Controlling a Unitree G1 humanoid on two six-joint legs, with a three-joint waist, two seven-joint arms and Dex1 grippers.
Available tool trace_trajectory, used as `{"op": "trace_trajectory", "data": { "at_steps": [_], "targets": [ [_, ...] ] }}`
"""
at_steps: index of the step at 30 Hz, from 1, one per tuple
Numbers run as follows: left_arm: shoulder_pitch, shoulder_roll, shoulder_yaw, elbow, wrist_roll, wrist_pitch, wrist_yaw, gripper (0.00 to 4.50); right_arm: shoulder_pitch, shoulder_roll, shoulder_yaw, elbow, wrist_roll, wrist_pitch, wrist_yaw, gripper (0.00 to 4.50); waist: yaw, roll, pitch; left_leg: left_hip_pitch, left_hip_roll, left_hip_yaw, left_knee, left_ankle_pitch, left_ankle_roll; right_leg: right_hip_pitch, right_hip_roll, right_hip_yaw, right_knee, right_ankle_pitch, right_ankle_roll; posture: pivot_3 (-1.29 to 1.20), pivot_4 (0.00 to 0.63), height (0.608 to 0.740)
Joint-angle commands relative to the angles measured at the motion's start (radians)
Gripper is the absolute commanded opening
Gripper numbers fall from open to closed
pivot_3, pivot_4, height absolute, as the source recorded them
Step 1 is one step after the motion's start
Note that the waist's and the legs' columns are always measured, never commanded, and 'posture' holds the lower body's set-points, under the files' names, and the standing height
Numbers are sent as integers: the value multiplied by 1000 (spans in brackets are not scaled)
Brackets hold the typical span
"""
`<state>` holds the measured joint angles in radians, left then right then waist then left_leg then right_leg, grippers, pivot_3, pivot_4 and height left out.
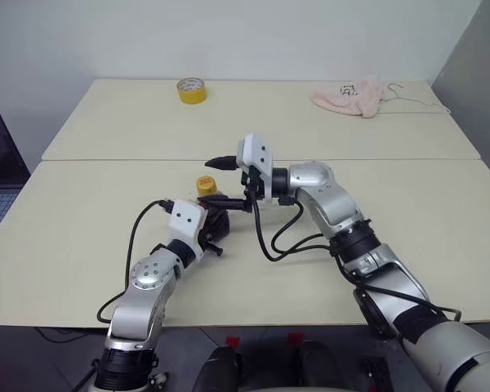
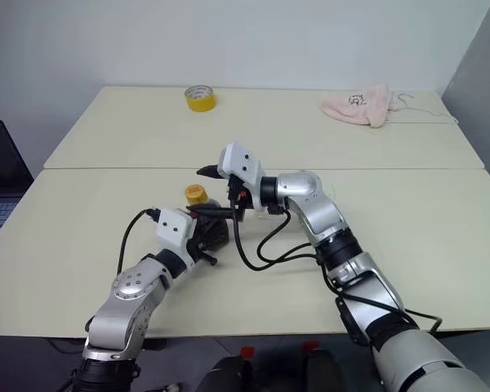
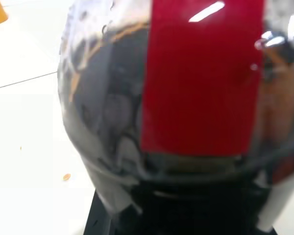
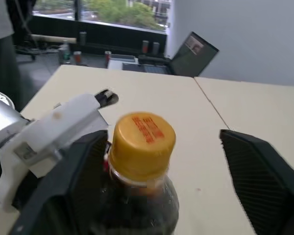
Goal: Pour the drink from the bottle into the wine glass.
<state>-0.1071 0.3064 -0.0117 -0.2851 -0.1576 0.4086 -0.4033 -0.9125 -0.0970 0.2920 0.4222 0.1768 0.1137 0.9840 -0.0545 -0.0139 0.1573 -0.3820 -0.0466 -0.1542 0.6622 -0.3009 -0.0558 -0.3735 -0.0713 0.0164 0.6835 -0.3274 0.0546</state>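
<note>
Left of centre on the counter (image 1: 82, 245), the left gripper (image 1: 215, 222) clamps the upright bottle (image 4: 137, 196); the right gripper (image 4: 161, 147) sits level with fingers (image 4: 264, 171) spread either side of its yellow cap (image 4: 142, 142).

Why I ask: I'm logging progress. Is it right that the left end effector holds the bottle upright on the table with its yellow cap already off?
Not quite: the left end effector does hold the bottle, but the yellow cap is still on, as the right wrist view shows.
</note>
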Motion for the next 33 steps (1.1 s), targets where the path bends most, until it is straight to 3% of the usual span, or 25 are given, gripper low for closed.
{"op": "trace_trajectory", "data": {
  "at_steps": [1, 7, 12, 21, 33],
  "targets": [
    [-7, -10, -7, -67, -10, -18, 6, 861, 63, 12, -39, -225, 13, 104, -117, 4072, 0, 0, 0, 0, 0, 0, 0, 0, 0, 0, 0, 0, 0, 0, 0, 0, 150, 740],
    [-4, -20, -10, -70, -4, -17, 15, 847, 178, 54, -61, -462, 18, 238, -305, 4072, -1, 0, 0, 0, 1, 0, -1, 0, 0, 0, 0, 0, 1, 0, 0, 0, 150, 740],
    [-10, -24, -10, -59, 3, -23, 31, 847, 227, 46, -26, -583, 15, 314, -337, 4072, 0, 0, 0, 0, 0, 0, 0, 0, 0, 0, 0, 0, 1, 0, 0, 0, 150, 740],
    [-17, -50, -5, -50, 39, -48, 100, 847, 281, 46, 37, -675, -26, 392, -423, 4072, 0, 0, 0, 0, 0, 0, -1, 0, 0, -1, 1, 0, 1, 0, 0, 0, 150, 740],
    [-7, -60, -5, -45, 69, -70, 137, 847, 263, 92, 20, -616, -24, 378, -485, 4072, 0, 0, 0, 0, 0, 0, -1, 0, 0, 0, 1, 0, 1, 0, 0, 0, 150, 740]
  ]
}}
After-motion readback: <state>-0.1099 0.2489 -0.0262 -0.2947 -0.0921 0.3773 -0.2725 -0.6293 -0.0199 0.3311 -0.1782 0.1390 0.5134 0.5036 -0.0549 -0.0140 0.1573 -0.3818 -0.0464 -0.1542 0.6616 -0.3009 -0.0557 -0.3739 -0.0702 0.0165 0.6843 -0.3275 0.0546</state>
